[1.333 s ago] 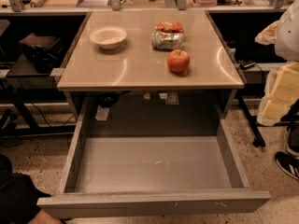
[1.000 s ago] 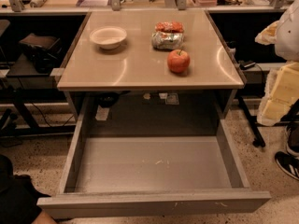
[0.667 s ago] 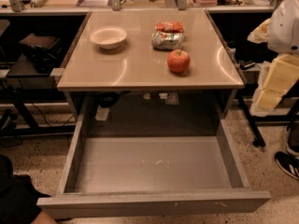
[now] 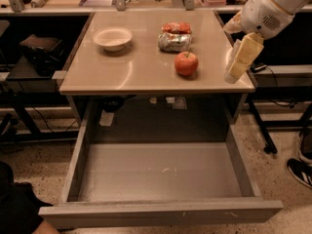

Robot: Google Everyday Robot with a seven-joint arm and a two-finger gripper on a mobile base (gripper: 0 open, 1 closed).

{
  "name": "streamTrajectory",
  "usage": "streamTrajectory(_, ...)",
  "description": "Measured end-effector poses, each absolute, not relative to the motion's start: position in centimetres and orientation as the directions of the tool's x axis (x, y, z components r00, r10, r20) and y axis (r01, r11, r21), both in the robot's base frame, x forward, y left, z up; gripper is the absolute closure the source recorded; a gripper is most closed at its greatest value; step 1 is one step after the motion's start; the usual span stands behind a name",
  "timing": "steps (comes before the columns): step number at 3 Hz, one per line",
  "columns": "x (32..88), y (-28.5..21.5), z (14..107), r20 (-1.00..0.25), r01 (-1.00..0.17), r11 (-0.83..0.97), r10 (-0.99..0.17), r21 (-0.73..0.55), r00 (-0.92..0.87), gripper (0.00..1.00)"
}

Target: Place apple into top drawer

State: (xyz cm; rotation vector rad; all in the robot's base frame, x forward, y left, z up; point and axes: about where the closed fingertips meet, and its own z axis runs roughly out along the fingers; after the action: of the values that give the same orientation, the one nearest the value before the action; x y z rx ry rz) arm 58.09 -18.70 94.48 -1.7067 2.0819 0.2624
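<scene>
While the top drawer (image 4: 161,174) stands pulled open across the lower frame, the tan tabletop (image 4: 136,74) above it carries, from left to right, a white bowl (image 4: 112,38), a foil snack bag (image 4: 175,37) and the apple (image 4: 186,64), which sits upright just in front of the bag. At the upper right the white arm (image 4: 270,6) slopes down-left from the corner. Its gripper (image 4: 239,62) hangs over the tabletop's right edge, near the apple but apart from it; it is wide open.

Gripper (image 4: 242,57) moves left and farther in from beside table, now over right edge of tabletop (image 4: 146,69), just right of apple (image 4: 186,63), not touching it
</scene>
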Motion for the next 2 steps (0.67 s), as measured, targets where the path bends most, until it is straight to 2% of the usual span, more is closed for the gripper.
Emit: streamTrajectory(2,65.9,-17.5,97.0,-0.560,-0.890,0.335,-0.821,-0.309,-0.114,0.00)
